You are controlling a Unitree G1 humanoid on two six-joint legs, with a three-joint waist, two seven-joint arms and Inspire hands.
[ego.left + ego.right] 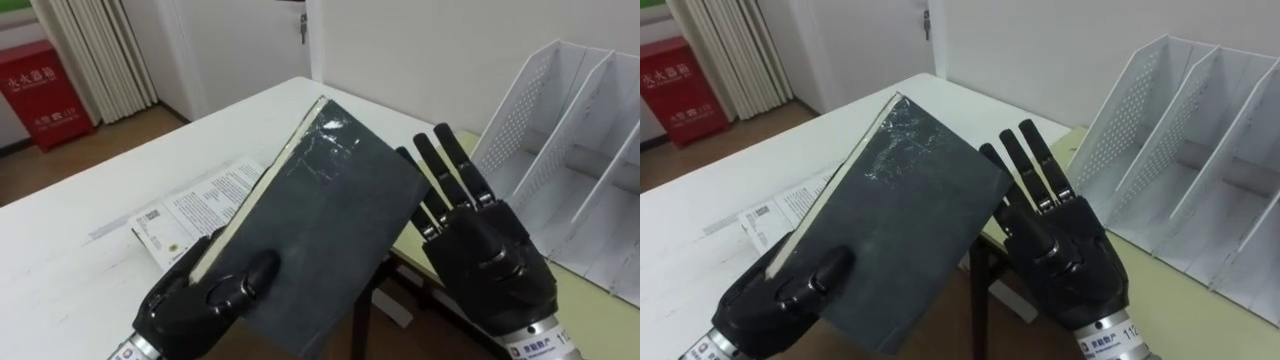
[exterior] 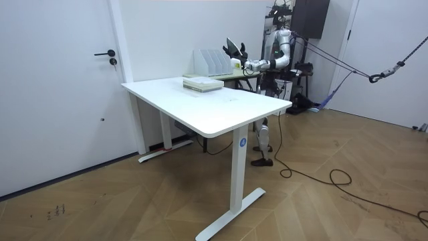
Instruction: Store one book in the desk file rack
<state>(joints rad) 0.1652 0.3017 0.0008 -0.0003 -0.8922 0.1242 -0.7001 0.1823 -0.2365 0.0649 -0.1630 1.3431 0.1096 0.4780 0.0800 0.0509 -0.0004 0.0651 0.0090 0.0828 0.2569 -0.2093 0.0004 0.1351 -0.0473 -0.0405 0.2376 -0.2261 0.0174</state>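
Grips the book in the left robot hand at 7 o'clock of the eye views: thumb curled over the cover, fingers wrapped underneath and mostly hidden. Hides the book's near corner behind that hand. Holds the book tilted above the desk, far corner toward 12 o'clock. Shows pale page edges down its left side and a scuffed, shiny patch high on the matt dark-grey cover.

Holds the right robot hand at 4 o'clock, empty, fingers straight and slightly spread, just beside the book's right edge; cannot tell whether touching.

Covers part of the printed sheets lying flat on the white desk at 9 o'clock. Cuts off a red cabinet at 10 o'clock.

Leaves a dark gap past the desk's edge, between the two hands. Beyond it, at 2 o'clock and well apart from the book, the file rack: white perforated sheet, slanted dividers, open-fronted slots, right side cut off.

In the room view, stands at the desk's far end, a stack of books on the top nearby, hands too small to read.
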